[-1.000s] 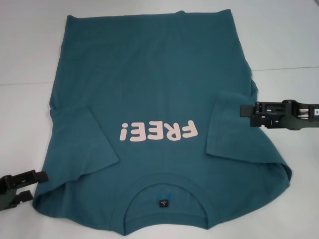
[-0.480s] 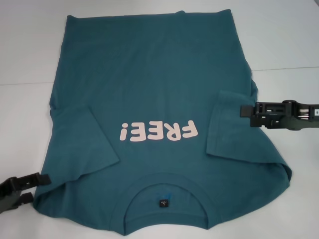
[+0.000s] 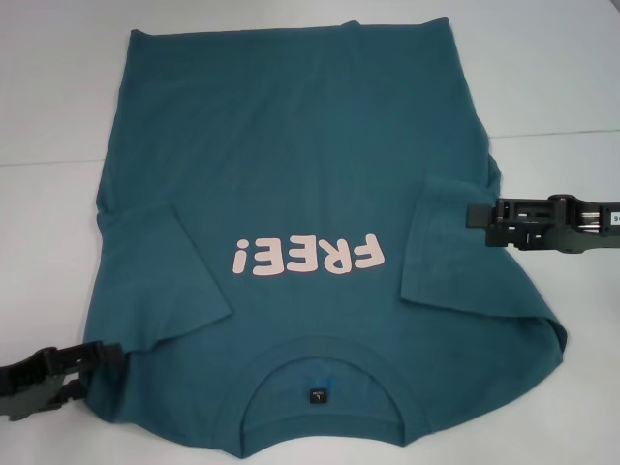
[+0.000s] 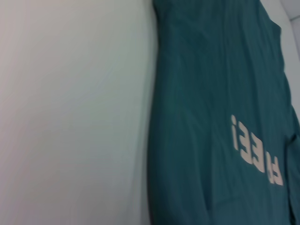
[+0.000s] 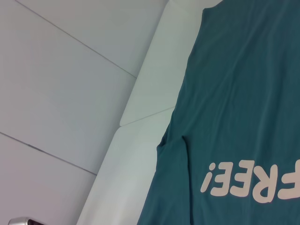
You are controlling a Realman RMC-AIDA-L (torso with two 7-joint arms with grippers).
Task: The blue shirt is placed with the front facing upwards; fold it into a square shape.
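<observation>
Left tool point(image 3: 92, 356) sits at about 8 o'clock in the head view, its tip over the shirt's point(image 3: 300, 174) shoulder edge near the folded left sleeve point(image 3: 160, 281); its fingers are parted, not closed on cloth. Right tool point(image 3: 475, 215) reaches in from 3 o'clock, its dark tip at the folded right sleeve point(image 3: 455, 252), but its grip cannot be made out.

Between them the shirt lies flat on the white tabletop point(image 3: 562, 77), front up, collar point(image 3: 320, 363) at 6 o'clock nearest the robot with a small dark label point(image 3: 317, 395) inside, hem away at 12 o'clock. Both sleeves are turned inward onto the body. Pale pink "FREE!" lettering point(image 3: 305, 257) runs across the chest, upside down from the head camera.

From the left wrist, shirt and tabletop share the view, the lettering point(image 4: 255, 152) at one side. From the right wrist, a sleeve fold point(image 5: 180, 154) shows beside the lettering point(image 5: 253, 183).
</observation>
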